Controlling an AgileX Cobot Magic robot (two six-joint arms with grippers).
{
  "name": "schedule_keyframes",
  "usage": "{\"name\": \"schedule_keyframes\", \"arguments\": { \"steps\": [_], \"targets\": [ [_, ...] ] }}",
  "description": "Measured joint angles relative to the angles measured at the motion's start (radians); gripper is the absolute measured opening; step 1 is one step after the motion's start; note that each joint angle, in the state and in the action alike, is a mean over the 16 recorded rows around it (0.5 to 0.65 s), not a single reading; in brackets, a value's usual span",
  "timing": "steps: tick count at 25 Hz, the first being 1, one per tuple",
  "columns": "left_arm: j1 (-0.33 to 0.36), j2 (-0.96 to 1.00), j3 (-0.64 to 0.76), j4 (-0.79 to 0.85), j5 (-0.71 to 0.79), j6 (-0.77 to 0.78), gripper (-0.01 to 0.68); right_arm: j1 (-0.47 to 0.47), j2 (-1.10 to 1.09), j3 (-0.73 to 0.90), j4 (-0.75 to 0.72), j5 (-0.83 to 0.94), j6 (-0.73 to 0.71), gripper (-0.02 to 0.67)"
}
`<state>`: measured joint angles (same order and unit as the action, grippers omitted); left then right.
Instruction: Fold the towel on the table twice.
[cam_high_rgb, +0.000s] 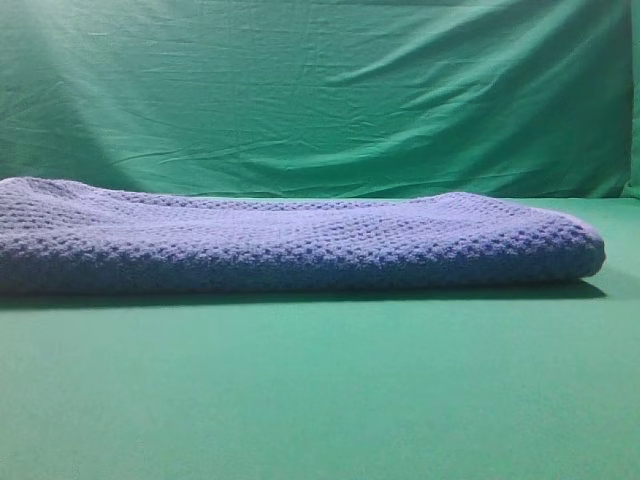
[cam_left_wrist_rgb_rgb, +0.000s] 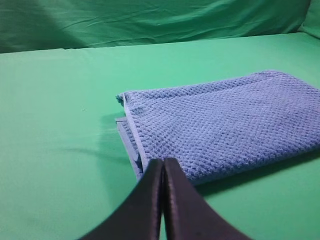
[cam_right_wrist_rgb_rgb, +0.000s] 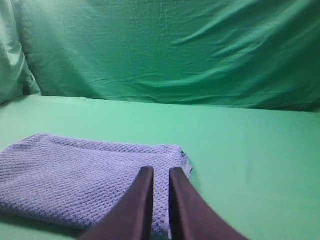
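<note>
**Towel looks folded; both arms clear of it**

On the table (cam_high_rgb: 320, 400) the towel (cam_high_rgb: 300, 240) lies as a thick layered bundle, seemingly folded already. Left gripper (cam_left_wrist_rgb_rgb: 163, 167) fingers pressed together, empty; right gripper (cam_right_wrist_rgb_rgb: 161, 175) fingers slightly parted, gripping nothing. Little appears left.
</note>
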<state>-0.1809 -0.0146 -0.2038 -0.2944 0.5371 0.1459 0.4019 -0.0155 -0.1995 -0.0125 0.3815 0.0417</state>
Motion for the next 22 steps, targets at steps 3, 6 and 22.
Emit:
{"name": "schedule_keyframes", "arguments": {
  "steps": [3,6,22],
  "targets": [
    [0.000,0.000,0.023,-0.018,-0.012,0.000,0.000,0.000,0.000,0.042,-0.013,-0.073,-0.001,0.048],
    [0.000,0.000,0.036,-0.049,-0.016,0.000,0.000,0.000,0.000,0.067,-0.022,-0.122,-0.001,0.048],
    [0.000,0.000,0.141,-0.053,-0.094,-0.002,0.000,0.000,0.000,0.137,-0.062,-0.111,-0.002,0.048]
  ]
}}
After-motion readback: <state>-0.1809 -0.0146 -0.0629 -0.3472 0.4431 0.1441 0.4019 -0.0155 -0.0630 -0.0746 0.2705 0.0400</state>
